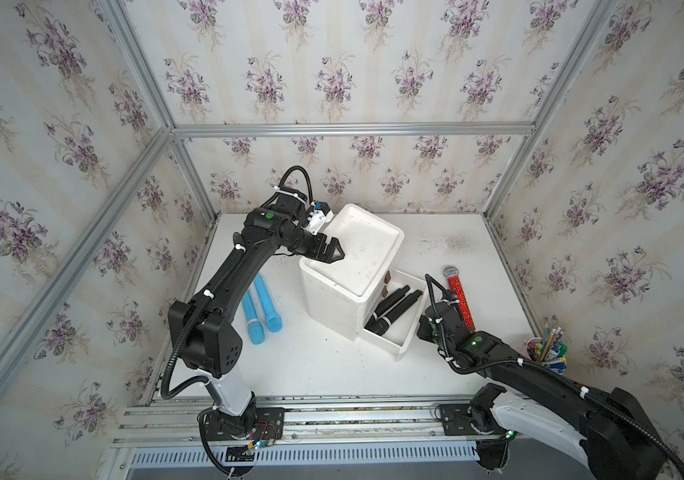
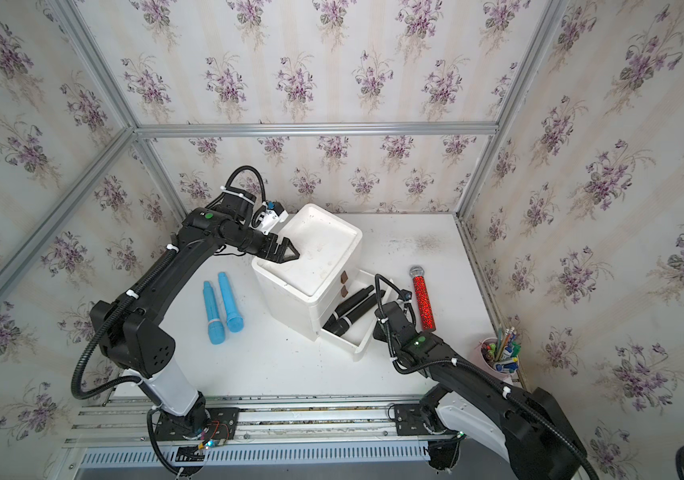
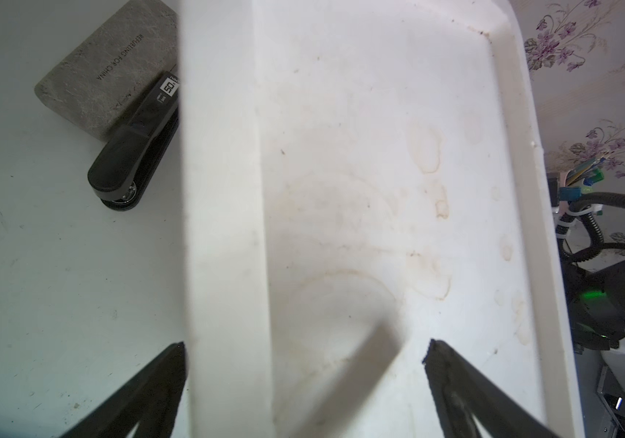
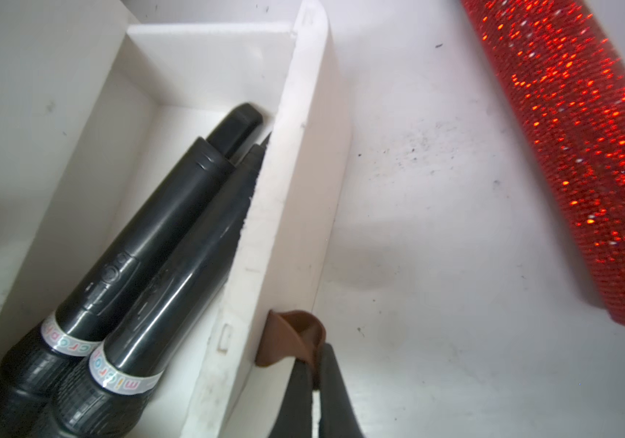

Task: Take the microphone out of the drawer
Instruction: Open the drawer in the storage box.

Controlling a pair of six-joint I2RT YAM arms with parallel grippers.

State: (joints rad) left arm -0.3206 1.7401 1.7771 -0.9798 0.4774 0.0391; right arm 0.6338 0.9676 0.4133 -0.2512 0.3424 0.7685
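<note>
A white drawer unit (image 1: 356, 245) (image 2: 319, 245) stands mid-table, and its bottom drawer (image 1: 410, 332) (image 2: 367, 334) is pulled out. Inside the drawer lie two black microphones (image 1: 394, 309) (image 2: 350, 309) (image 4: 159, 242), side by side. My right gripper (image 4: 314, 364) is shut on the drawer's brown handle (image 4: 290, 339); in both top views its fingers are hidden under the wrist. My left gripper (image 1: 334, 253) (image 2: 290, 253) (image 3: 305, 347) is open at the unit's top. One finger is outside the raised rim (image 3: 227, 189) and one over the top's recessed surface.
A red glitter microphone (image 1: 460, 299) (image 2: 423, 299) (image 4: 576, 151) lies just right of the drawer. Two blue microphones (image 1: 259, 309) (image 2: 221, 307) lie left of the unit. A pen cup (image 1: 548, 353) (image 2: 502, 353) stands at the right edge. A stapler (image 3: 132, 151) and grey block (image 3: 109, 68) sit behind the unit.
</note>
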